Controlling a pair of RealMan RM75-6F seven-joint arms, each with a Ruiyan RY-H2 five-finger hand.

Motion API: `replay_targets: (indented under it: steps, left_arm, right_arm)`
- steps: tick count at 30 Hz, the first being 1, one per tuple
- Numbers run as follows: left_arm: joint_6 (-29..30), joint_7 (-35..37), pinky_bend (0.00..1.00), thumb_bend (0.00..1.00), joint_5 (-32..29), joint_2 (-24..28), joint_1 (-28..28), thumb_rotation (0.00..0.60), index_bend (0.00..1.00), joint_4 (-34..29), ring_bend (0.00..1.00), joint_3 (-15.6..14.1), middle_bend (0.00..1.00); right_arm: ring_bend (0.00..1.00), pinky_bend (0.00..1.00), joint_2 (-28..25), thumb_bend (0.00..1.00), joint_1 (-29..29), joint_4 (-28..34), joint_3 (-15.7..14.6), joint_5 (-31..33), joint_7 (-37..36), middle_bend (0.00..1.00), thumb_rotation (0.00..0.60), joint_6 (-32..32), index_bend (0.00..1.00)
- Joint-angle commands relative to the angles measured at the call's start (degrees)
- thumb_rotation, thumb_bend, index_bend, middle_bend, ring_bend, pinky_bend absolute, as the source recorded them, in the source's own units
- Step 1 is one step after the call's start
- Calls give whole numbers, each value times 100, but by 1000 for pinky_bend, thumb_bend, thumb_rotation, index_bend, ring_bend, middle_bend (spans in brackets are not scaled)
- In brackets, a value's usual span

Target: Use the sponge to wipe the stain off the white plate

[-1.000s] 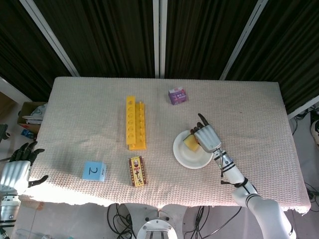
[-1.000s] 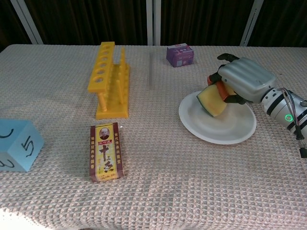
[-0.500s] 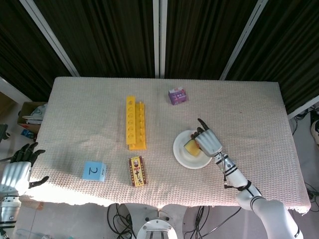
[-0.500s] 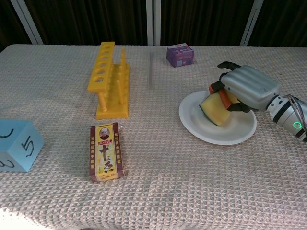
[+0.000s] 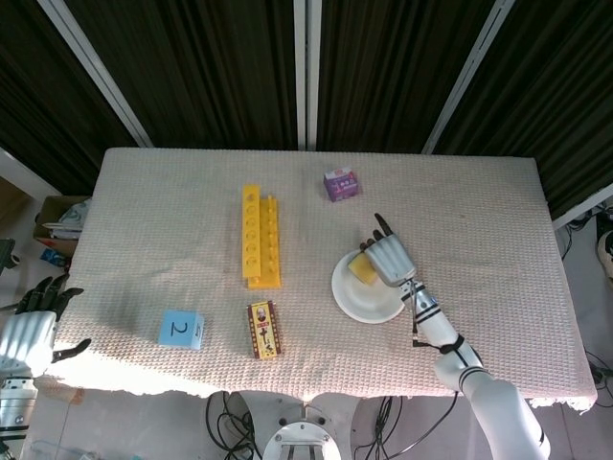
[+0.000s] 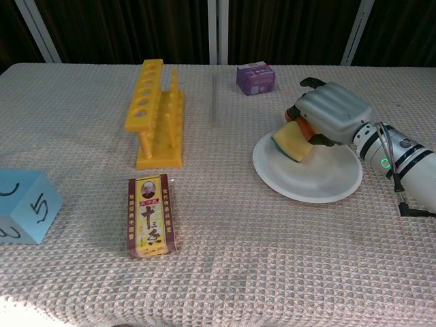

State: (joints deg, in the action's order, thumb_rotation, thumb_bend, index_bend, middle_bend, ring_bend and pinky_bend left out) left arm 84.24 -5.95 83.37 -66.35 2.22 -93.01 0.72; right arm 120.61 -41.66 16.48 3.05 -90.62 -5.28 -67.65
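Right at the centre of things, one yellow sponge [image 6: 293, 140] with a dark green backing sits pressed against the far-left part of one white plate [image 6: 306, 180], its lower face touching the plate's surface near the rim. The right robot hand [image 6: 328, 113] grasps the sponge from above, knuckles up, fingers curled down over the sponge's right side, with one dark fingertip poking out past the far edge of the plate. Its forearm runs off toward the right edge of the chest view, wrist low and nearly level with the desk [image 6: 272, 272].

From the head view the same sponge [image 5: 363, 269] shows as a small yellow patch at the upper edge of the plate [image 5: 364, 302], with the right robot hand [image 5: 388, 259] covering most of it.

Around the plate, the desk with its woven cream cloth carries one purple carton [image 6: 255, 78] beyond the plate, one yellow test-tube rack [image 6: 154, 112] to the left, one flat red-and-gold box [image 6: 150, 216] lying printed-side up nearer the front, and one light-blue cube [image 5: 181, 329] with numerals on its faces at the left.

The left robot hand [image 5: 29, 328] hangs off the desk's left edge, released, fingers spread and grasping nothing.
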Motion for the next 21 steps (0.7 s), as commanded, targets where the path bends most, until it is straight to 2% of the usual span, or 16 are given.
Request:
replay_targets:
  steps: [1,5,11,17,21]
  left_arm:
    - [0,11,145,91,9,1,8,600,227,8,54,6,75]
    - [16,33,145,91,28,2,12,600,227,25,54,15,74]
    - [9,39,145,91,50,-19,29,600,227,38,54,20,75]
    - [7,25,145,91,69,-51,34,600,227,31,54,9,75]
    - [9,20,145,91,42,-47,12,600,227,37,54,-5,75]
  right_arm:
    - [410,97,3,615,-28,-42,91,87,-24,649,600,-77,886]
    - [410,97,-121,615,81,149,157,139,-315,651,600,-463,886]
    - [412,97,-445,614,340,701,37,28,-556,655,600,-967,886]
    - [414,97,-545,615,413,1131,-202,-97,-360,656,600,-652,886]
    - [414,97,-403,614,329,932,-268,-137,-65,656,600,-369,885]
